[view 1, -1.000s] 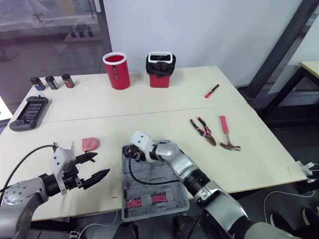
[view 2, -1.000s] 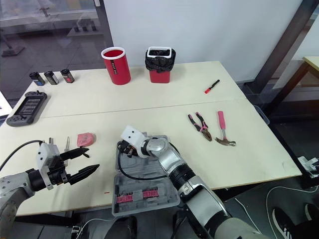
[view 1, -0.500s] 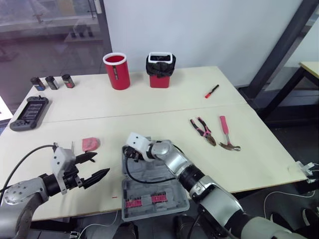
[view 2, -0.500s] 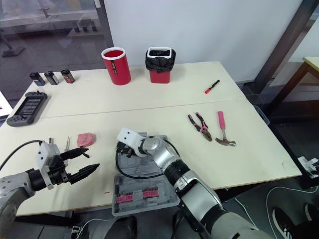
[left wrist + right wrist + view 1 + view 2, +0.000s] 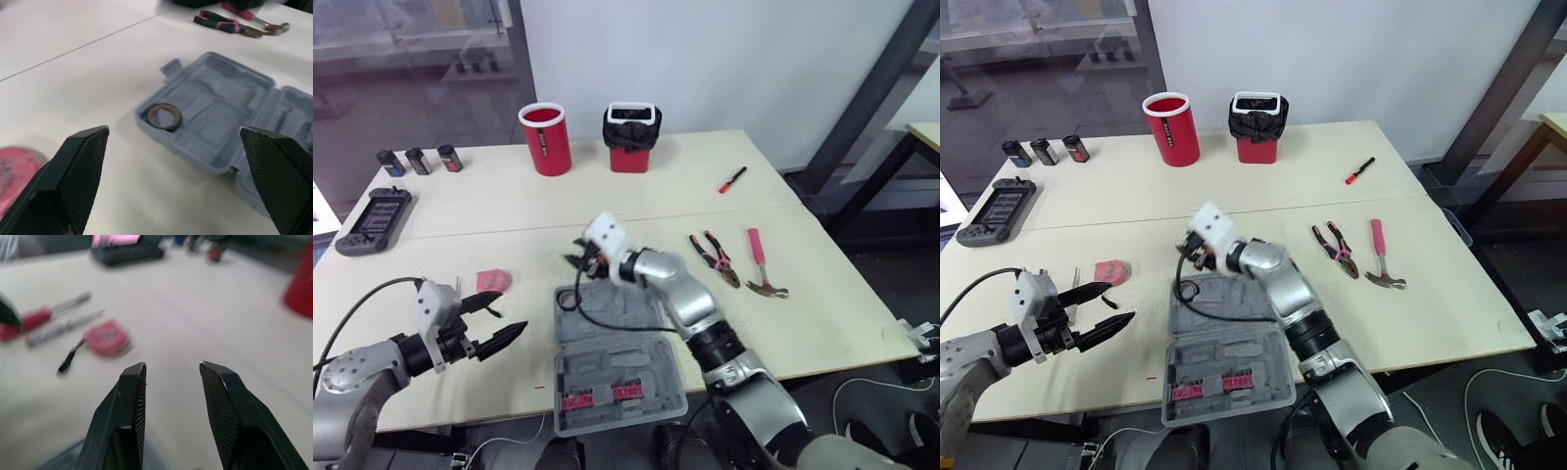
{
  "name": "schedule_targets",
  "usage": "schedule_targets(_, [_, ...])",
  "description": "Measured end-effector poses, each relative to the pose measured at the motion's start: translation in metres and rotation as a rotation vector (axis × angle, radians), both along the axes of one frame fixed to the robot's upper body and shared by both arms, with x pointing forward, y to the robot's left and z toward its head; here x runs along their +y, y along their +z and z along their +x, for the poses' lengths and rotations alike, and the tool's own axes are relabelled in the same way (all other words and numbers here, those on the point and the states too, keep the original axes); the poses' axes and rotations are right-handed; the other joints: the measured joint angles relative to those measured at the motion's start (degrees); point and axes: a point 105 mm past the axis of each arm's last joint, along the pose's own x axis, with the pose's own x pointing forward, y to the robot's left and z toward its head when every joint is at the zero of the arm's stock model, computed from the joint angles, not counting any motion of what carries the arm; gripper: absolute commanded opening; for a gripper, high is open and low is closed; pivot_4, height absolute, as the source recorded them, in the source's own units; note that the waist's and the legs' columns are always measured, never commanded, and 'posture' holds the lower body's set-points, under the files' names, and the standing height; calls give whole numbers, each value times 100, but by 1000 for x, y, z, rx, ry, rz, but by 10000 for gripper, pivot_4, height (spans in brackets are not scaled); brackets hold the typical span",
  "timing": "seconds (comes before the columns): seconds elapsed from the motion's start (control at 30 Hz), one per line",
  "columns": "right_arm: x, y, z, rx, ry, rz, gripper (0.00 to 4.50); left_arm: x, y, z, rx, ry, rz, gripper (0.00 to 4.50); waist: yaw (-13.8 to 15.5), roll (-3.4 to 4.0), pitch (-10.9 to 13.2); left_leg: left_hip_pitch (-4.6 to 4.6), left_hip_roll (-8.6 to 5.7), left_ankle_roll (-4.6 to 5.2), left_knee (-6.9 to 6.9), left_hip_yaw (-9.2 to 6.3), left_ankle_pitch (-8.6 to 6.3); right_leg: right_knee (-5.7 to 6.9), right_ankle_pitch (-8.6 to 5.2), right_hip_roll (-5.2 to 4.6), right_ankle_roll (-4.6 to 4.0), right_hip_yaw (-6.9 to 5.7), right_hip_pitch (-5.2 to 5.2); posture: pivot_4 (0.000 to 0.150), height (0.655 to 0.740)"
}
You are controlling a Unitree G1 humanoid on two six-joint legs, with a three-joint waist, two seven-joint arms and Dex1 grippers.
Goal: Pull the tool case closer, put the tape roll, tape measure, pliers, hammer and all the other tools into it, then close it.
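The grey tool case [image 5: 628,341] lies open near the table's front edge. A black tape roll [image 5: 164,115] sits in a pocket at its far left corner. My right gripper [image 5: 578,261] hovers open just above and beyond that corner, with nothing between its fingers. My left gripper [image 5: 509,317] is open and empty, low over the table to the left of the case. A pink tape measure [image 5: 491,280] lies just beyond it, with two screwdrivers [image 5: 46,317] beside it. Pink-handled pliers [image 5: 710,257] and a hammer [image 5: 762,266] lie to the right of the case.
A black cable [image 5: 607,318] from my right wrist loops over the case. At the back stand a red cup [image 5: 544,138] and a red bin with a black liner [image 5: 631,138]. A red pen-like tool [image 5: 731,179], a handheld console [image 5: 374,220] and small cans [image 5: 416,160] lie further out.
My right gripper has lifted out of the case's far left corner and moved slightly away from me. The tape roll now lies there on its own. My left gripper has barely moved.
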Motion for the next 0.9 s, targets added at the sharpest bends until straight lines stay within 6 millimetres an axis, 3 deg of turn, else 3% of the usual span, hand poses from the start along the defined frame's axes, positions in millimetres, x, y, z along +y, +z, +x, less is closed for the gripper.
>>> schedule_targets(0.07, [-36, 4, -5, 15, -43, 25, 18121, 21, 1, 2, -4, 69, -1, 45000, 36, -3, -2, -1, 0, 0, -2, -1, 0, -3, -3, 0, 3, -1, 0, 1500, 7387])
schedule_targets(0.17, [-153, -24, -23, 141, -258, -35, 18121, 96, -5, -14, 44, 297, 61, 45000, 153, -5, 0, -20, -4, 0, -5, 7, -4, -22, -16, -11, 4, -2, -9, 1500, 7387])
schedule_targets(0.23, [-227, -40, -52, 248, -402, -62, 18121, 144, -10, -37, 90, 430, 124, 45000, 186, -1, 3, -24, -11, 11, -9, 15, -12, -24, -36, -22, 0, -1, -14, 1500, 7387])
schedule_targets(0.27, [-250, -41, -64, 272, -456, -63, 18121, 161, -13, -48, 110, 487, 142, 45000, 177, -1, 3, -20, -10, 22, -10, 21, -18, -23, -39, -23, -4, -1, -14, 1500, 7387])
schedule_targets(0.37, [-295, -39, -106, 310, -517, -92, 26716, 189, -14, -63, 109, 559, 188, 45000, 155, -5, 2, -1, 3, 22, -8, 23, -19, -12, -53, -17, -2, -4, -12, 1500, 7387])
schedule_targets(0.47, [-347, -54, -158, 416, -632, -144, 41065, 221, -22, -88, 170, 671, 251, 45000, 137, -15, 0, 11, 7, 18, -6, 37, -22, -20, -55, -28, 1, -6, -4, 1500, 7387])
schedule_targets(0.5, [-361, -57, -171, 441, -673, -145, 44732, 227, -27, -95, 192, 700, 257, 45000, 129, -14, 0, 18, 8, 15, -7, 48, -24, -31, -55, -37, 1, -6, 0, 1500, 7387])
schedule_targets(0.67, [-412, -57, -209, 436, -826, -178, 44732, 238, -41, -115, 251, 737, 271, 45000, 71, -19, -14, 28, 38, -5, -8, 89, -36, -123, -41, -77, -19, -62, 11, 1500, 7387])
schedule_targets(0.9, [-414, -59, -206, 387, -820, -211, 44732, 230, -40, -102, 245, 656, 276, 45000, 54, -34, -23, 40, 40, -34, -14, 132, -54, -111, -28, -116, -34, -92, 4, 1500, 7387])
